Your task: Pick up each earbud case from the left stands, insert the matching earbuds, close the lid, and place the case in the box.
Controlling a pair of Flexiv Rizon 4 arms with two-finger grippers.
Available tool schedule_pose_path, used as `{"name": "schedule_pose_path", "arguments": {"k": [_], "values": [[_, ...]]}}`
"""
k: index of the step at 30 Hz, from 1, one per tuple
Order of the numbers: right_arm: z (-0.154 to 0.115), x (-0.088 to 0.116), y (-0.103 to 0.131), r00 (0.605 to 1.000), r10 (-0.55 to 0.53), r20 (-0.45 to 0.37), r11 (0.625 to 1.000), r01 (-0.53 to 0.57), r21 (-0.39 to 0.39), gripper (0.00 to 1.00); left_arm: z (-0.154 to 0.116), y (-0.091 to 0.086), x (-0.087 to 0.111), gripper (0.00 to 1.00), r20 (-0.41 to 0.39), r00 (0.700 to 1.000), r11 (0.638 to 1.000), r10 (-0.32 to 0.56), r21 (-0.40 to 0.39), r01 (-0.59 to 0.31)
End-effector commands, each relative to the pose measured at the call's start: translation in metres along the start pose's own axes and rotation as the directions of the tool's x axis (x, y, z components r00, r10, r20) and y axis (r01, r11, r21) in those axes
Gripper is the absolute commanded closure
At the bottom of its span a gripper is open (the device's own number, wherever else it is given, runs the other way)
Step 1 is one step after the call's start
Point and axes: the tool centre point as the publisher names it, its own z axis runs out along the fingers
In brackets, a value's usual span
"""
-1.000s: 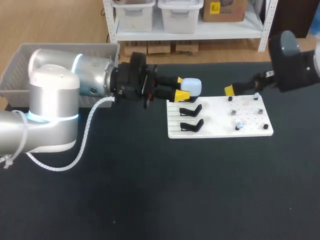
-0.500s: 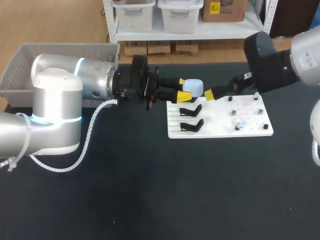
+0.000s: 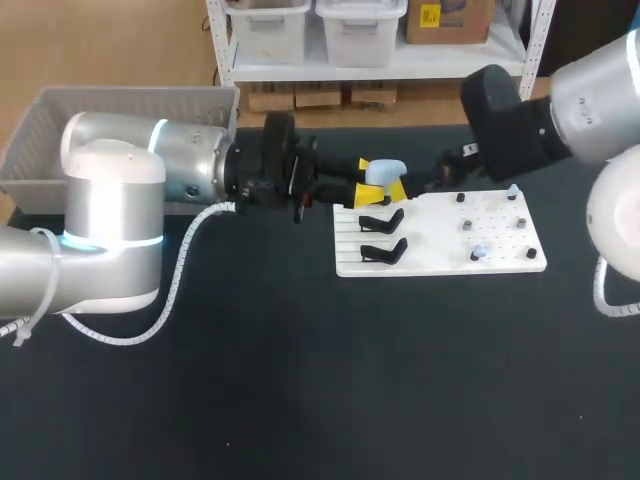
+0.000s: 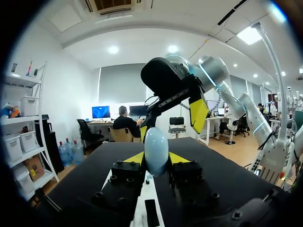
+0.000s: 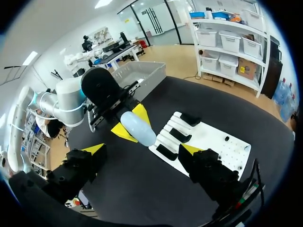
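Nearest, on the white board (image 3: pixel 430 240): two bare black stands (image 3: pixel 383 250) at its left side, and a pale earbud (image 3: pixel 479 252) parked on a peg at its right, likely kept there ready for loading. Farther back, above the board's far left corner: pale blue earbud case (image 3: pixel 386 171) pinched from both sides by the left gripper (image 3: pixel 370 178), held off the table, presumably to present it. Close beside it, right gripper (image 5: pixel 142 150) spread wide, holding nothing, seemingly lined up for the lid. Farthest left, grey box (image 3: pixel 60 120), awaiting the case.
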Motion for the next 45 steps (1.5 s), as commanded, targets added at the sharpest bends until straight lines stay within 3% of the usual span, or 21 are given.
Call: {"name": "schedule_pose_path", "arguments": {"k": [1,20,37,41,45], "values": [[0.007,-0.005,-0.005,1.000,0.001,-0.009,0.999,-0.002,-0.037,0.00,0.000,-0.002,0.001,1.00,0.001,1.000,1.000,0.003,-0.007,-0.003],[0.020,-0.010,-0.015,0.999,0.020,-0.031,0.999,-0.021,-0.032,0.00,0.000,-0.002,0.001,1.00,0.001,1.000,1.000,0.003,-0.007,-0.003],[0.012,-0.024,-0.025,0.999,0.046,0.019,0.999,-0.046,-0.012,0.00,0.000,-0.002,0.001,1.00,0.001,1.000,1.000,0.003,-0.007,-0.003],[0.002,-0.036,-0.025,0.998,0.024,0.060,1.000,-0.025,0.014,0.00,0.000,-0.002,0.001,1.00,0.001,1.000,1.000,0.003,-0.007,-0.003],[-0.012,-0.050,-0.027,0.995,-0.053,0.087,0.993,0.044,0.105,0.00,0.000,-0.002,0.001,1.00,0.001,1.000,1.000,0.003,-0.007,-0.003]]}}
